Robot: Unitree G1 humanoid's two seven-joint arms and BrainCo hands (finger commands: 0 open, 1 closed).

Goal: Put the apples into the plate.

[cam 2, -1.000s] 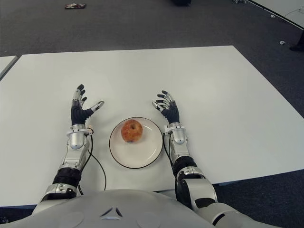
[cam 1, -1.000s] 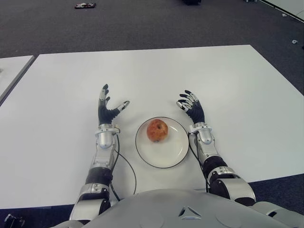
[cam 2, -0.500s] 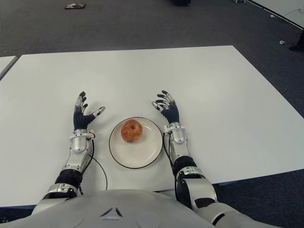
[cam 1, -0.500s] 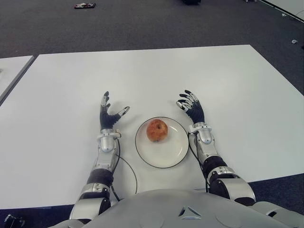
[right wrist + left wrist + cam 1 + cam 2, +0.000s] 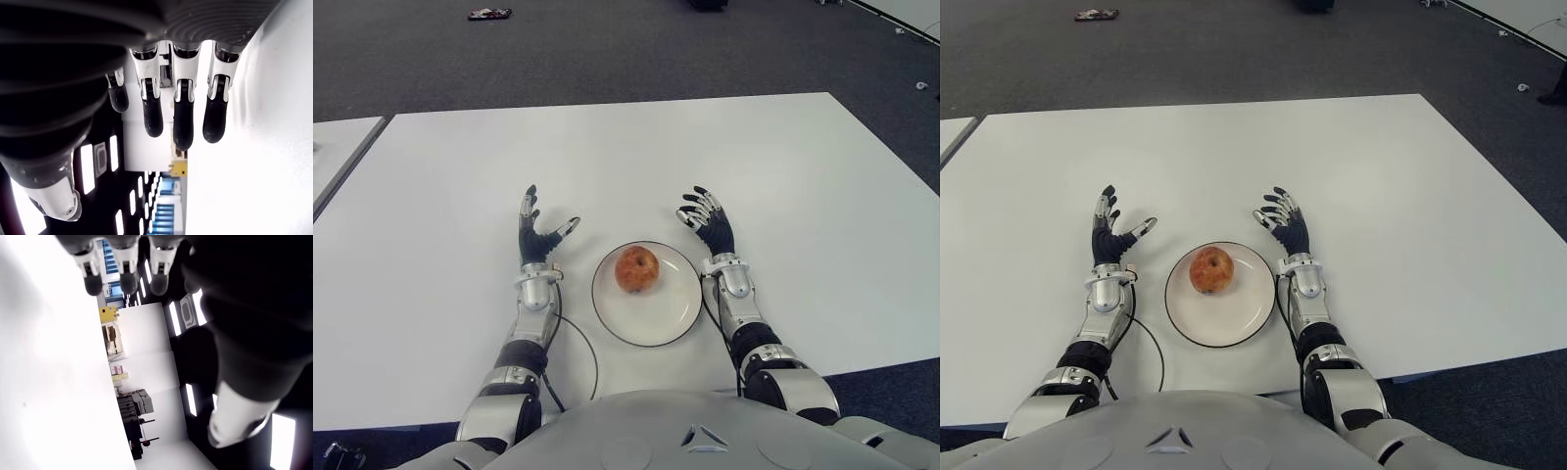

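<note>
White table (image 5: 705, 147) fills most of the head view, with dark grey carpet (image 5: 607, 49) beyond its far edge and along the 3 o'clock side. A second white tabletop (image 5: 337, 147) shows at 9 o'clock, apart from the main one by a narrow gap. A small dark object (image 5: 488, 14) lies on the carpet at about 11 o'clock; too small to identify.

Plate (image 5: 671, 318): white, round, thin dark rim, sits on the table near the robot's torso, between the two forearms.

Left hand (image 5: 536, 235): at 9 o'clock from the plate, just beside it, not touching it. Fingers extended and spread, thumb angled toward the plate, holds nothing. Left wrist view confirms: straight fingers (image 5: 122, 264), empty palm.

Right hand (image 5: 709, 221): at about 2 o'clock from the plate, close to its rim. Fingers loosely fanned, slightly bent, holds nothing. Right wrist view shows four fingers (image 5: 181, 117) hanging relaxed, nothing between them.

Black cable (image 5: 578, 343) curves on the table from the left wrist back toward the torso.

Apple (image 5: 637, 269): one, red-orange, rests on the plate, off centre toward 11 o'clock. Neither hand touches it.
</note>
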